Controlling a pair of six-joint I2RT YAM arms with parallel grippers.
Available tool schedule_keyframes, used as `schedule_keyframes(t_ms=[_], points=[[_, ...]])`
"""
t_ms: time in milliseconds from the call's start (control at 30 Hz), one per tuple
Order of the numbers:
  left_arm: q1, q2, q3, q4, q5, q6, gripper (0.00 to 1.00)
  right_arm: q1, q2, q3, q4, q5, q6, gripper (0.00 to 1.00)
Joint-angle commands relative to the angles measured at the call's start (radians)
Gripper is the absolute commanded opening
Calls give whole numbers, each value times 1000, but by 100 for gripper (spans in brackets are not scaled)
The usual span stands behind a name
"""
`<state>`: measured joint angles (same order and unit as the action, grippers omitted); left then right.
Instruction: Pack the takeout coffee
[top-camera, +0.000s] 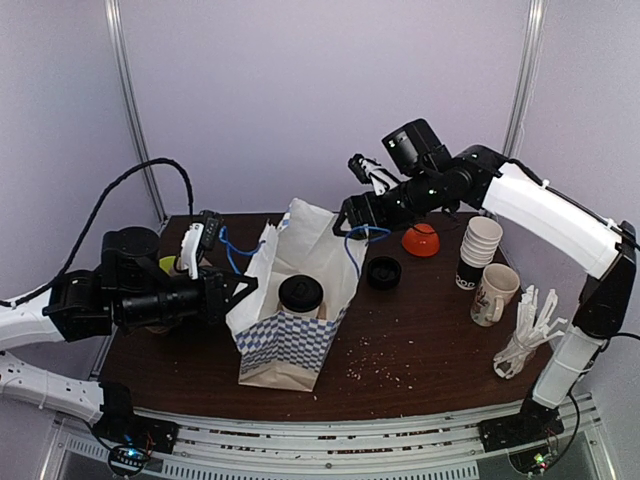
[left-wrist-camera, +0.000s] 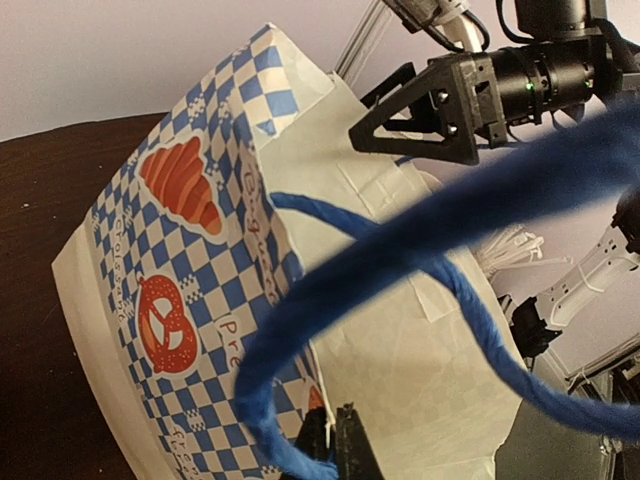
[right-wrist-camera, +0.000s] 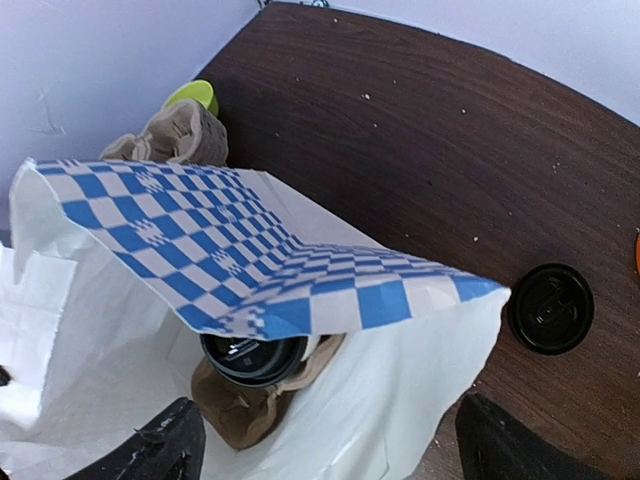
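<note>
Coffee cup (top-camera: 300, 293) sits inside the paper bag (top-camera: 285, 350).
The cup stands up in the bag with its black lid on, and the bag stands on the brown surface (top-camera: 420, 350). The left tool (top-camera: 243, 288) is pinched tight on the bag's rim. The right tool (right-wrist-camera: 330, 425) is spread wide apart over the bag's mouth.

Black-lidded takeout coffee (top-camera: 300, 293), upright, inside checkered paper bag (top-camera: 285, 345)

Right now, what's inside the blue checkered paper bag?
The takeout coffee stands inside the bag, black lid up, in what looks like a brown cardboard holder. The bag's checkered flap and walls hide the cup's lower part and the bag's bottom.
</note>
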<state>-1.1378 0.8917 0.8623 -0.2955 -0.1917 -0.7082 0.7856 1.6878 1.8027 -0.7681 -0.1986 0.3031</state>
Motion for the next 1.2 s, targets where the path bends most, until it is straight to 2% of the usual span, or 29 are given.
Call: schedule_keyframes(t_ms=[0,200,600,900,1167], points=[[5,11,41,74,67,74,0,-1,-43,-48,-60,67,-113,88],[6,43,86,73,131,125,0,12,-99,-124,-58,172,-163,83],[5,91,143,85,155,173,0,18,-225,-242,13,118,-63,34],[6,69,131,111,190,225,0,52,-307,-292,11,122,-54,14],[5,26,44,185,243,272,0,89,-356,-322,8,127,-66,4]])
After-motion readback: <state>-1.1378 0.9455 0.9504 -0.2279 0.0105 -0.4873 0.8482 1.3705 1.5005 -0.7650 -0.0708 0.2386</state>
